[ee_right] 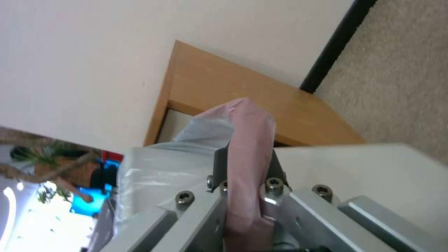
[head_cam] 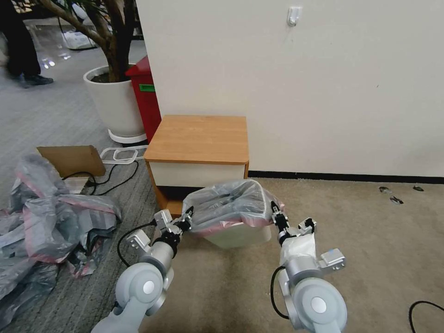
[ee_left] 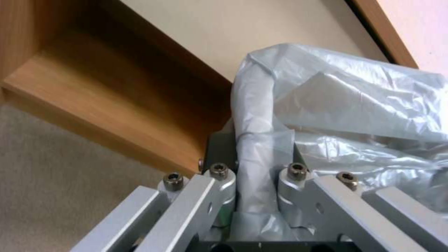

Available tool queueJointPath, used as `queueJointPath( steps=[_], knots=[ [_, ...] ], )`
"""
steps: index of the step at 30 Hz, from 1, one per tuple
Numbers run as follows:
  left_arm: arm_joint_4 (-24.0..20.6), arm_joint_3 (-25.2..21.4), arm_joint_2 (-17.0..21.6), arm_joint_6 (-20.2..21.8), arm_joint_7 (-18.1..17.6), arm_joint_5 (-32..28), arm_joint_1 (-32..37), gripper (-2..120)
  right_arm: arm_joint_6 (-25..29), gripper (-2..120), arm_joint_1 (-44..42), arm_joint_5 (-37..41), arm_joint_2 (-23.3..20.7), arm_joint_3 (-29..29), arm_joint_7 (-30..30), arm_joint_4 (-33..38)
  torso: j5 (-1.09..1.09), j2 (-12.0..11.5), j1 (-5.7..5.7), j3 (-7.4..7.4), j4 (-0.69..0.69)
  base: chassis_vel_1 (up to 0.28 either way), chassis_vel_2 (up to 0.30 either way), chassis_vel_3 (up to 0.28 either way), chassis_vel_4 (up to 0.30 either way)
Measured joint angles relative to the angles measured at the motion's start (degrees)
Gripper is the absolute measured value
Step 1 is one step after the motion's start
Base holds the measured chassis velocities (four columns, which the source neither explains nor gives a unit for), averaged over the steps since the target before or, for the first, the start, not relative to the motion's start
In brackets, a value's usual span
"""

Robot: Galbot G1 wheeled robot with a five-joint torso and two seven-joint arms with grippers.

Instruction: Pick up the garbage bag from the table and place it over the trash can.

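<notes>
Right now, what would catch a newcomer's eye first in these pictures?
The garbage bag, billowed and stretched over the trash can on the carpet in front of the table, draws the eye first. The left tool and the right tool each pinch one side of it, the right on its pink rim. A heap of grey-and-pink bags sprawls at far left.

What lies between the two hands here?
In the head view, the bag spans from the left hand to the right hand, draped over the bin.
</notes>
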Motion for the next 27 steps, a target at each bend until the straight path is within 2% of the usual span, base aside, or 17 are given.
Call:
queueJointPath(
  steps=[5, 9, 15, 17, 24, 27],
  knots=[
    [-0.4, -0.2, 0.0, 0.4, -0.1, -0.9, 0.0, 7, -0.6, 0, 1.9, 0.0, -2.2, 0.5, -2.0, -3.3, 0.0, 0.0, 0.0, 0.0, 0.0, 0.0, 0.0, 0.0, 0.0],
    [-0.5, -0.4, 0.1, 0.5, -0.2, -1.3, 0.1, 7, -1.3, 0, 2.8, -0.3, -2.0, 0.6, -2.0, -4.1, 0.0, 0.0, 0.0, 0.0, 0.0, 0.0, 0.0, 0.0, 0.0],
    [-1.4, -0.7, 0.4, 1.3, -0.2, -1.8, 0.5, 7, -1.8, 0, 5.2, -3.4, -1.6, 0.1, -4.2, -9.1, 0.0, 0.0, 0.0, 0.0, 0.0, 0.0, 0.0, 0.0, 0.0],
    [-1.9, -0.9, 0.6, 1.5, -0.2, -1.9, 0.9, 7, -1.9, 0, 6.3, -6.3, -1.4, 0.4, -6.6, -12.2, 0.0, 0.0, 0.0, 0.0, 0.0, 0.0, 0.0, 0.0, 0.0],
    [-3.2, -1.5, 0.9, 2.0, -0.2, -3.2, 1.6, 7, -1.5, 0, 7.1, -11.8, -1.5, 0.6, -10.8, -15.9, 0.0, 0.0, 0.0, 0.0, 0.0, 0.0, 0.0, 0.0, 0.0],
    [-3.8, -1.7, 0.9, 2.1, -0.2, -4.3, 1.9, 7, -0.5, 0, 7.1, -16.5, -1.3, 0.7, -13.3, -17.5, -0.01, 0.0, 0.0, 0.0, 0.0, 0.0, 0.0, 0.0, 0.0]
  ],
)
